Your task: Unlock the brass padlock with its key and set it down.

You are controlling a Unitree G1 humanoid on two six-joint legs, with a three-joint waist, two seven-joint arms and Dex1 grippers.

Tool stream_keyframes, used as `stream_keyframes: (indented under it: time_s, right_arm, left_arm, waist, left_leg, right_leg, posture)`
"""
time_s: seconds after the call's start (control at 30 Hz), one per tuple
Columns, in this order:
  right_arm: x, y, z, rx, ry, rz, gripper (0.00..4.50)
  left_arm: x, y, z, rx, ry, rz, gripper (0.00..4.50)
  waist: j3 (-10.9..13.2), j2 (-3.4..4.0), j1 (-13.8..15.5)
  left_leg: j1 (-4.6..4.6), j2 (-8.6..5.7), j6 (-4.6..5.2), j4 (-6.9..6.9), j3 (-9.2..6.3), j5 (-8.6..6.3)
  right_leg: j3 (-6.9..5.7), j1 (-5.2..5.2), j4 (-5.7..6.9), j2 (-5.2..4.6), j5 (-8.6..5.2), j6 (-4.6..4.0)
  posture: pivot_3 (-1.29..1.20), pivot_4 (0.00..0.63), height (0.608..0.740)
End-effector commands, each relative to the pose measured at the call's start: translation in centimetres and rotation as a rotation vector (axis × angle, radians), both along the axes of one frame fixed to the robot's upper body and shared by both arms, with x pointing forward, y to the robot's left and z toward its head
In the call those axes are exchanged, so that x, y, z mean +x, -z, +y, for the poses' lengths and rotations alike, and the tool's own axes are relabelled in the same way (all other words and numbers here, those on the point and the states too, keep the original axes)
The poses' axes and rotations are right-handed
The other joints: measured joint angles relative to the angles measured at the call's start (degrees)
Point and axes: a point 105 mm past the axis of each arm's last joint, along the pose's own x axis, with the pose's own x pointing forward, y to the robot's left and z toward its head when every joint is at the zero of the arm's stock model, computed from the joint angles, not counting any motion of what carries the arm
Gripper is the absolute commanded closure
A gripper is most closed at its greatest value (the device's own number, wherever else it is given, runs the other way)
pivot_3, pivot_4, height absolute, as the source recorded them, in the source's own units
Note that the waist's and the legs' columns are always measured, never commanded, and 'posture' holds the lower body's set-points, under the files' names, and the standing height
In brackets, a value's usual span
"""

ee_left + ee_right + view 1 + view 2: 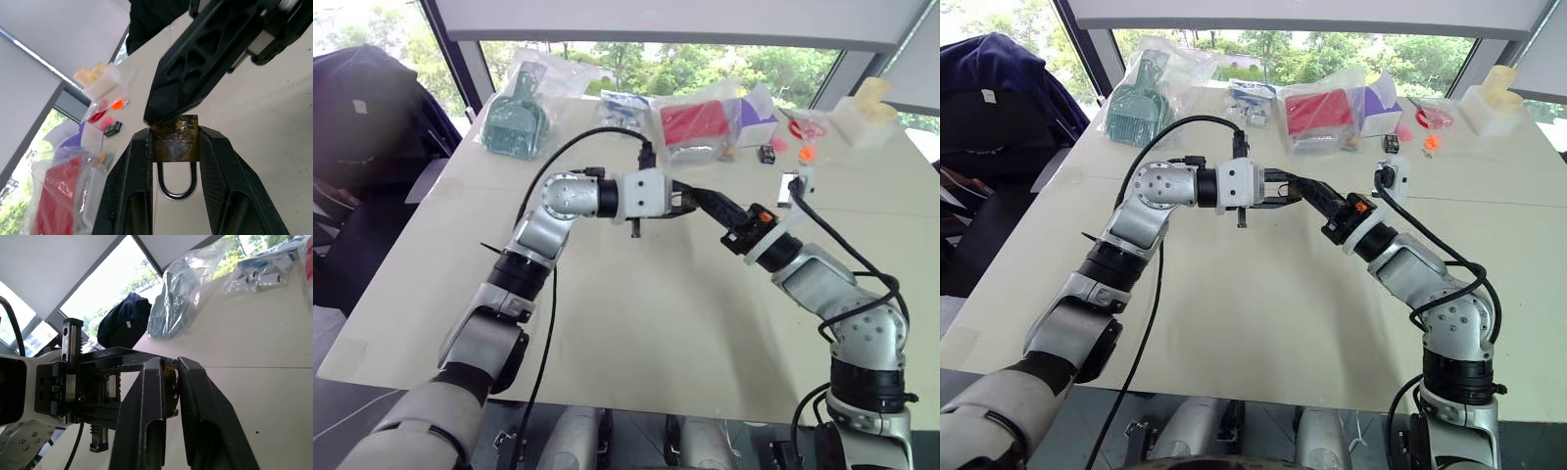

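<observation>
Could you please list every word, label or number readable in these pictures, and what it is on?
Stamped lettering on the brass padlock, seen upside down: probably "VT-LOCK"; the first letters are unclear.
Print on the bagged items at the table's far edge: too small to read.

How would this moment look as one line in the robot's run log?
left claw: shut on small brass padlock, held above beige table | right claw: at padlock's key end | shackle: closed | padlock: not set down
</observation>
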Motion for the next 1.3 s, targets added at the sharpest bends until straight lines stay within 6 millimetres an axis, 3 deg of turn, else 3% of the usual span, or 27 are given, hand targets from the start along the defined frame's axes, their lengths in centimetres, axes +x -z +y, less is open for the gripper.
stream_keyframes:
  time_s: [0.03,0.37,0.53,0.93,1.3]
  right_arm:
    - [-1.0,-1.2,0.2,0.014,-0.040,-0.046,2.27]
    - [-1.2,-1.0,-0.1,0.033,-0.027,-0.030,2.27]
    - [-1.1,-1.2,-0.1,0.049,-0.022,-0.033,4.45]
    - [-0.7,-0.6,0.1,0.064,-0.002,-0.006,4.45]
    - [0.3,1.6,0.1,0.078,0.088,0.096,4.45]
  left_arm:
    - [-0.3,-2.0,0.1,-0.059,0.010,-0.048,3.80]
    - [-0.4,-2.0,0.4,-0.057,0.014,-0.047,3.80]
    - [-0.6,-2.0,0.5,-0.054,0.019,-0.047,3.80]
    - [-0.9,-1.8,0.5,-0.054,0.027,-0.057,3.80]
    - [-1.1,-2.5,0.6,-0.092,-0.006,-0.322,3.80]
  waist:
    - [0.00,0.00,0.04]
    - [0.00,0.00,0.02]
    - [0.00,0.00,0.05]
    - [0.00,0.00,0.05]
    - [0.00,0.01,0.05]
  left_leg:
    - [0.00,0.00,0.00,0.00,0.00,0.00]
    - [0.01,0.00,0.00,0.00,0.00,0.00]
    - [0.01,0.00,0.00,0.00,0.00,0.00]
    - [0.01,0.00,0.00,0.00,0.00,0.00]
    - [0.02,0.00,-0.02,0.00,0.01,0.01]
  right_leg:
    - [0.00,0.00,0.01,0.00,0.00,0.00]
    - [0.00,0.00,0.00,0.00,0.00,0.00]
    - [0.00,0.00,0.00,0.00,0.00,0.00]
    - [0.00,0.00,0.02,0.00,0.00,0.00]
    - [0.00,0.00,0.04,0.00,0.00,0.00]
  posture:
    - [0.00,0.150,0.737]
    - [0.00,0.150,0.737]
    - [0.00,0.150,0.737]
    - [0.00,0.150,0.737]
    - [0.00,0.150,0.737]
